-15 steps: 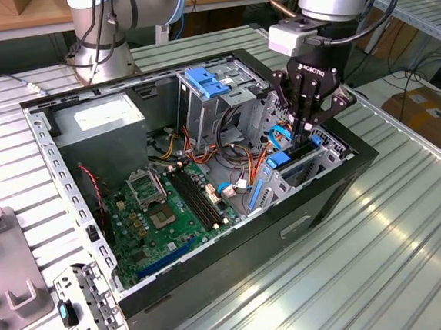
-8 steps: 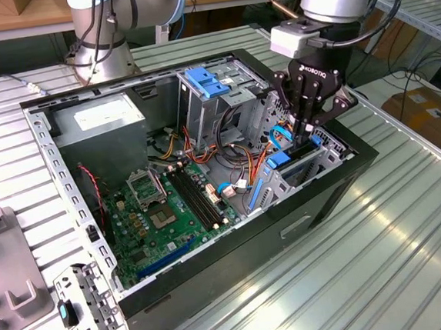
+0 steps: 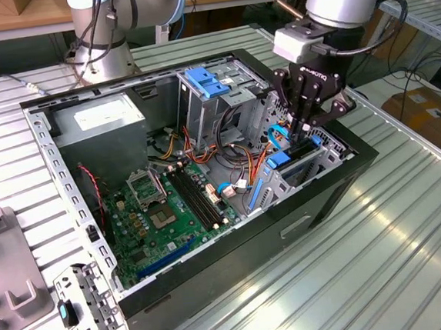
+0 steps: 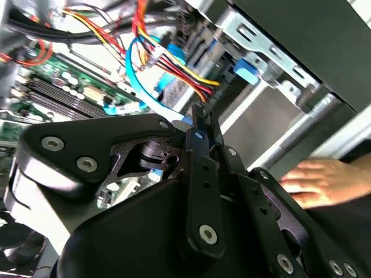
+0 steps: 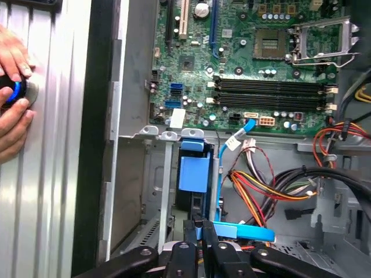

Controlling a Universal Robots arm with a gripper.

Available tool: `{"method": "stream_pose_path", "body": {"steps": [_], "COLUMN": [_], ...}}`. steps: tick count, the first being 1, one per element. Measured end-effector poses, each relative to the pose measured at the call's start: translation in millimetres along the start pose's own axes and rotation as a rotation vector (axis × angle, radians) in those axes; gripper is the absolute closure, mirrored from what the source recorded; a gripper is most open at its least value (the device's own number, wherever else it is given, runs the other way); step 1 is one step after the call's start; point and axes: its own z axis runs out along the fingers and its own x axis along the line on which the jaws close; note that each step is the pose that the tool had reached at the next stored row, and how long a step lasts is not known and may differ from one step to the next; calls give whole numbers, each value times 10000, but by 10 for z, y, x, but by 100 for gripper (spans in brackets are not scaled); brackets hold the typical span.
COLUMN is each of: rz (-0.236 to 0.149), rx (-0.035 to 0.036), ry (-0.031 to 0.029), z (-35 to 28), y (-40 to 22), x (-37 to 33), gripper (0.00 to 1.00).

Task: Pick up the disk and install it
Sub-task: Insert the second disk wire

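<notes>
Gripper (image 3: 304, 131): I see its fingers pressed together, pinching the blue cable's end beside the disk.
Disk (image 3: 291, 157): seated in the drive bay at the computer case's (image 3: 338, 182) front corner.

A ribbed, silver aluminium-profile table (image 3: 383, 259) spreads across the room's foreground, catching bright overhead light in pale streaks. Behind it runs a light wooden workbench (image 3: 7, 18) along the back. Off to the exterior view's right, a brown cardboard box (image 3: 424, 112) sits low on the floor beside a second slatted metal bench (image 3: 431, 11). Grey moulded plastic fixtures (image 3: 11, 291) rest at the table's near corner on the exterior view's left.
</notes>
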Motion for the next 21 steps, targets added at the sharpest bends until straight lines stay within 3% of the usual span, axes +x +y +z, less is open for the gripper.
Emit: {"method": "stream_pose_path", "body": {"steps": [1,2,3,4,5,6,7,9,10,11,12,13,21], "rz": [-5,-8,-10,-14,-16,-20,-23,-28,-32,-35,-36,-37,-38], "rx": [21,37,51,70,85,107,120,149,170,186,195,198,197], "ry": [-335,-574,-760,-1003,-1195,-1471,-1631,-2031,-2330,-2520,-2639,-2682,-2687], "z": [1,2,3,4,5,6,8,9,10,11,12,13,13], "y": [1,2,2,3,4,4,5,6,7,7,8,8,8], "x": [13,22,31,42,51,65,72,91,104,114,121,124,124], "gripper": [84,84,84,84,84,84,84,84,84,84,84,84,84]}}
